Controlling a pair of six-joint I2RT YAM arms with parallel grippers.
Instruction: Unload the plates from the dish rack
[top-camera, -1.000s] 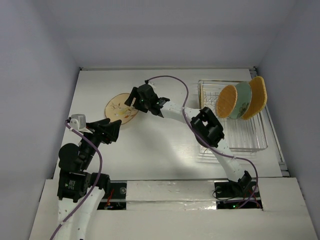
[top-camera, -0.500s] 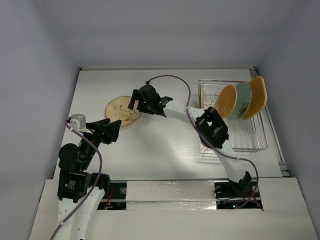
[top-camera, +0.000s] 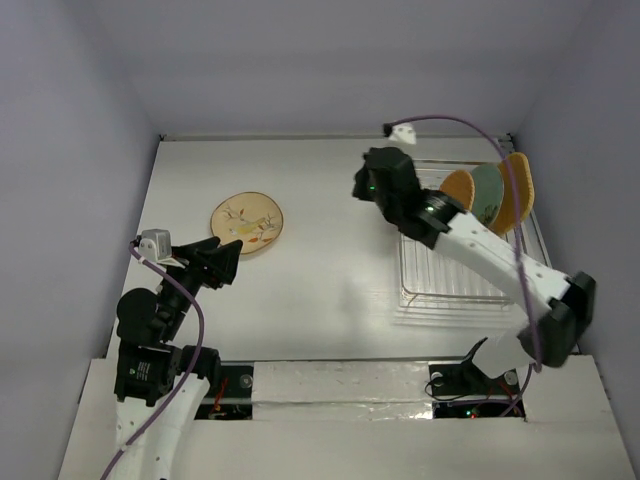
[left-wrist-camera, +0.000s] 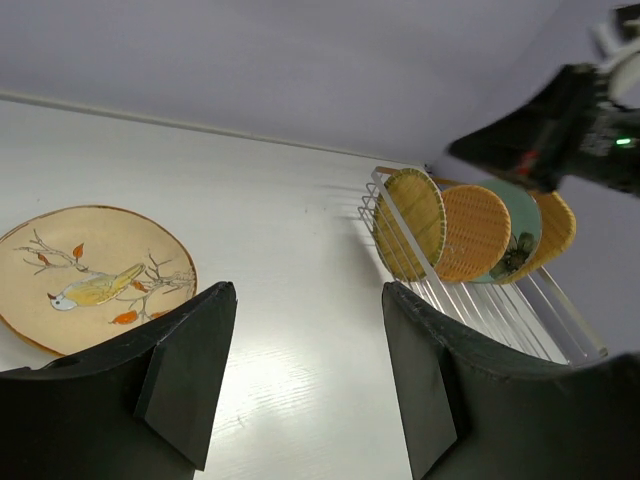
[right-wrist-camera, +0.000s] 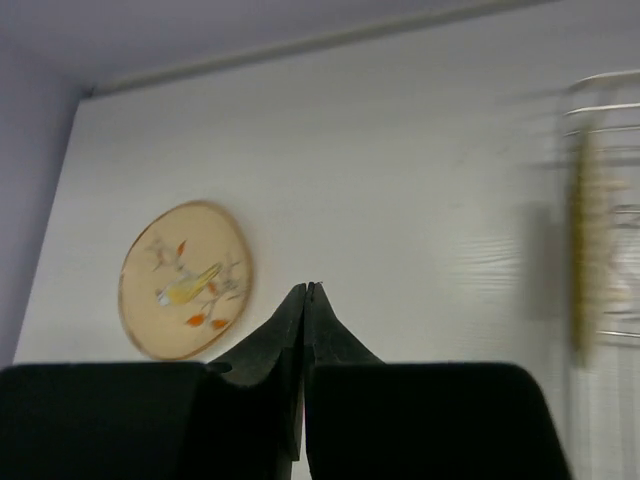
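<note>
- Unloaded: the cream bird-print plate (top-camera: 247, 222) lies flat on the table (top-camera: 330, 270), well apart from the dish rack (top-camera: 470, 282).
- Not yet unloaded: the orange woven plate (top-camera: 455, 195), the mint-green plate (top-camera: 487, 197) and the orange-tan plate (top-camera: 518, 188) stand upright, close together, at the rack's far end; a yellow-tan plate stands at its left end.
- Progress, as judged: one plate of five is out.
- Right gripper (right-wrist-camera: 305, 290): jaws pressed together, holding nothing, near the rack's left side.
- Left gripper (left-wrist-camera: 307, 295): fingers spread wide, empty, near the cream plate.
</note>
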